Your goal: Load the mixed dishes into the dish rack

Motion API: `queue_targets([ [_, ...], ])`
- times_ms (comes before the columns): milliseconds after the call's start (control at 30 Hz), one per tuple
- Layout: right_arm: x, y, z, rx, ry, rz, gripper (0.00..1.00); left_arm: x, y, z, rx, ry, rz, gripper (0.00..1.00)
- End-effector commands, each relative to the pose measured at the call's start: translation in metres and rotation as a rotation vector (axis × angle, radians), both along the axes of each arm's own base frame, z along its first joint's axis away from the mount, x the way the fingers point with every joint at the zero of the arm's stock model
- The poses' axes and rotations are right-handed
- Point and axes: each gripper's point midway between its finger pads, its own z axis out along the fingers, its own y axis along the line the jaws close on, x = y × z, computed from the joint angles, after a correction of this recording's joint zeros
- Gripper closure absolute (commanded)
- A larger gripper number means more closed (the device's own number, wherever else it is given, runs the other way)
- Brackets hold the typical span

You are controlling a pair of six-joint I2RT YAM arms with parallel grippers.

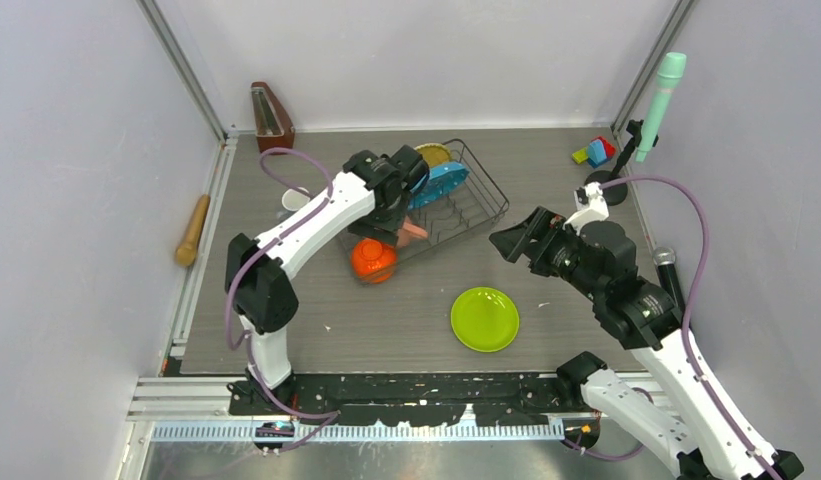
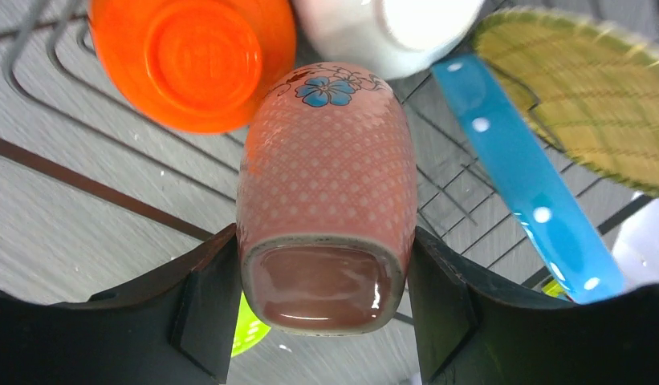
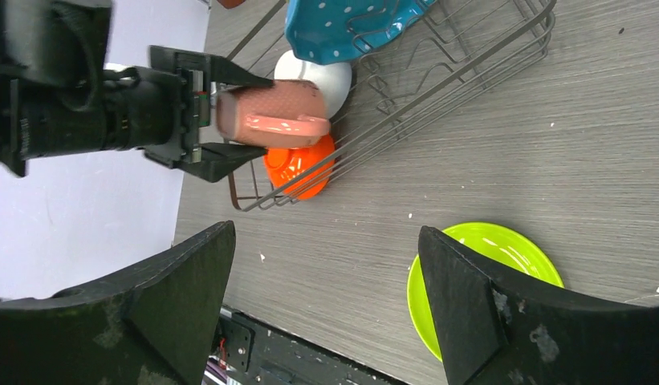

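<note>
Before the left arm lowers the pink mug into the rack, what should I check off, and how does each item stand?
1. Left gripper clamped on salmon-pink mug, a finger on each side: ok.
2. Mug above the dish rack: ok.
3. Free slot beneath mug: cannot tell; orange bowl and white bowl lie close by.
4. Right gripper open, empty, away from rack: ok.
5. Lime green plate loaded: not ok, it lies on the table.

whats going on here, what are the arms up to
The left gripper holds the salmon-pink mug above the dish rack, where the orange bowl, white bowl, teal-blue plate and yellow woven plate already sit. The right gripper hangs open over the table near the lime green plate, which is not loaded yet.
</note>
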Motion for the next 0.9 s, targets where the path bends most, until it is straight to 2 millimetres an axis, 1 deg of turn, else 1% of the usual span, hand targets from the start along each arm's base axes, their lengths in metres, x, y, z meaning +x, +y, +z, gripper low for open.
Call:
queue_targets([
  [0,-0.006,0.002,0.020,0.053,-0.060,0.022,0.10,-0.005,-0.028,-0.011,-0.197,0.094,0.253,1.00],
  [67,-0.011,0.003,0.023,0.063,-0.066,0.036,0.10,-0.005,-0.039,-0.018,-0.254,0.103,0.305,1.00],
  [100,-0.014,0.002,0.025,0.068,-0.070,0.040,0.10,-0.004,-0.040,-0.018,-0.253,0.085,0.330,1.00],
  [200,-0.020,-0.002,0.027,0.062,-0.077,0.044,0.10,-0.008,-0.037,-0.019,-0.217,0.076,0.399,1.00],
  [267,-0.024,-0.004,0.028,0.059,-0.083,0.046,0.10,-0.006,-0.036,-0.018,-0.204,0.067,0.436,1.00],
  [333,-0.027,-0.005,0.028,0.057,-0.087,0.048,0.11,-0.004,-0.039,-0.019,-0.214,0.055,0.464,1.00],
  [400,-0.029,-0.005,0.028,0.056,-0.087,0.060,0.11,-0.001,-0.042,-0.025,-0.221,0.044,0.505,1.00],
  [500,-0.032,-0.003,0.029,0.059,-0.083,0.075,0.11,0.006,-0.047,-0.037,-0.253,0.032,0.551,1.00],
  [567,-0.034,-0.002,0.030,0.060,-0.081,0.084,0.11,0.014,-0.052,-0.042,-0.290,0.003,0.563,1.00],
  [633,-0.035,-0.002,0.031,0.059,-0.080,0.089,0.11,0.024,-0.058,-0.042,-0.328,-0.026,0.565,1.00],
  [700,-0.036,-0.003,0.032,0.052,-0.079,0.092,0.12,0.034,-0.065,-0.036,-0.348,-0.056,0.561,1.00],
  [733,-0.037,-0.003,0.033,0.045,-0.079,0.095,0.12,0.037,-0.064,-0.034,-0.334,-0.066,0.561,1.00],
  [767,-0.038,-0.004,0.034,0.039,-0.081,0.098,0.12,0.037,-0.062,-0.030,-0.319,-0.071,0.562,0.94],
  [867,-0.038,-0.006,0.036,0.029,-0.085,0.091,0.11,0.039,-0.046,-0.018,-0.255,-0.122,0.569,0.54],
])
